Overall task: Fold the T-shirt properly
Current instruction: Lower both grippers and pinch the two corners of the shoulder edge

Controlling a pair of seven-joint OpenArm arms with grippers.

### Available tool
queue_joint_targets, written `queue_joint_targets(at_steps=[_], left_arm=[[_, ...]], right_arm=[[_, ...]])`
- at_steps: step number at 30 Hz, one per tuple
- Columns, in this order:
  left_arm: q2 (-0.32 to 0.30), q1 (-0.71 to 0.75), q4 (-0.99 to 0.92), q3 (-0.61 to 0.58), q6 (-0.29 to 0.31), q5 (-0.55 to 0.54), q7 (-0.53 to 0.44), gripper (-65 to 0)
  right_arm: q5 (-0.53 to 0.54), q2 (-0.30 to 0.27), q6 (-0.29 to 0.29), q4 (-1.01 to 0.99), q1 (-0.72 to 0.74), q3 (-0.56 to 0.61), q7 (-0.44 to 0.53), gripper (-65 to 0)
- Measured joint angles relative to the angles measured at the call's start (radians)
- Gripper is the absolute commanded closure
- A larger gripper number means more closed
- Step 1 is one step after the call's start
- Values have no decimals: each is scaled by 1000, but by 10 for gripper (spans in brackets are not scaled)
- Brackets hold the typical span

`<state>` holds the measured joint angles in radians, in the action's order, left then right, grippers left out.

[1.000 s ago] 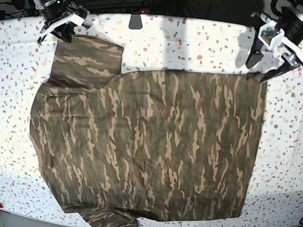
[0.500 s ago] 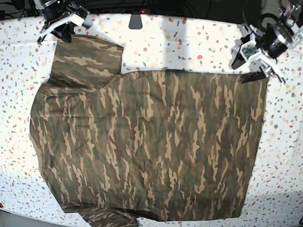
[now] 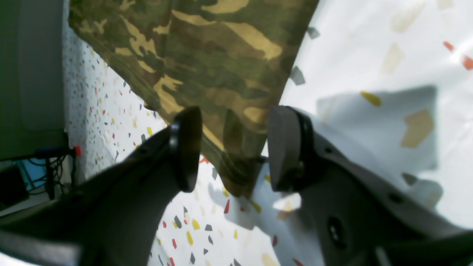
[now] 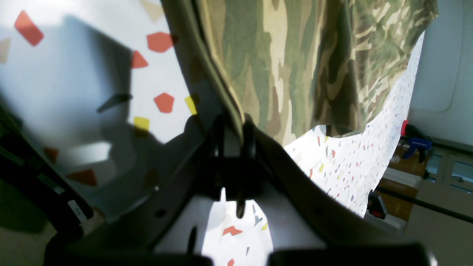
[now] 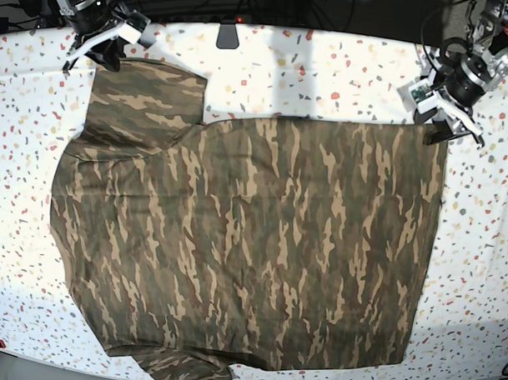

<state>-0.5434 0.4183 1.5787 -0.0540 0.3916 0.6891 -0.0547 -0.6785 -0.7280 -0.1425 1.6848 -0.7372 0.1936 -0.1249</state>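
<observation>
The camouflage T-shirt (image 5: 252, 240) lies spread flat on the speckled table (image 5: 325, 67), collar side to the left. My left gripper (image 5: 436, 125) is at the shirt's far right corner. In the left wrist view the left gripper (image 3: 234, 151) is open, and the T-shirt (image 3: 207, 55) corner lies between its two fingers (image 3: 186, 147). My right gripper (image 5: 93, 61) is at the far left sleeve. In the right wrist view the right gripper (image 4: 236, 129) is shut on the hemmed edge of the T-shirt (image 4: 295, 55).
A small black object (image 5: 228, 35) sits at the table's back edge. The shirt's near sleeve (image 5: 189, 371) reaches the table's front edge. A blue clamp (image 4: 414, 142) and cables lie off the table.
My left gripper has swung and come down onto the shirt's far right corner. The right arm and the shirt have not moved.
</observation>
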Motion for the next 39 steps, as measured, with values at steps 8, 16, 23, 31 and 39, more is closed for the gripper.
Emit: queue_joint_targets(at_steps=[8, 16, 23, 31, 39], left_arm=[[32, -39, -46, 2, -8, -1, -23, -230], [39, -36, -50, 1, 27, 3, -23, 0], [39, -36, -50, 1, 27, 3, -23, 0], [40, -36, -49, 0, -26, 3, -21, 0], [39, -39, -49, 0, -70, 11, -28, 0]], right_arm=[[0, 0, 0, 0, 0, 0, 13, 0], [0, 0, 0, 0, 0, 0, 20, 0], [0, 0, 16, 0, 0, 0, 31, 0], [1, 0, 159, 10, 0, 0, -11, 0], [109, 2, 163, 28, 80, 3, -85, 0]])
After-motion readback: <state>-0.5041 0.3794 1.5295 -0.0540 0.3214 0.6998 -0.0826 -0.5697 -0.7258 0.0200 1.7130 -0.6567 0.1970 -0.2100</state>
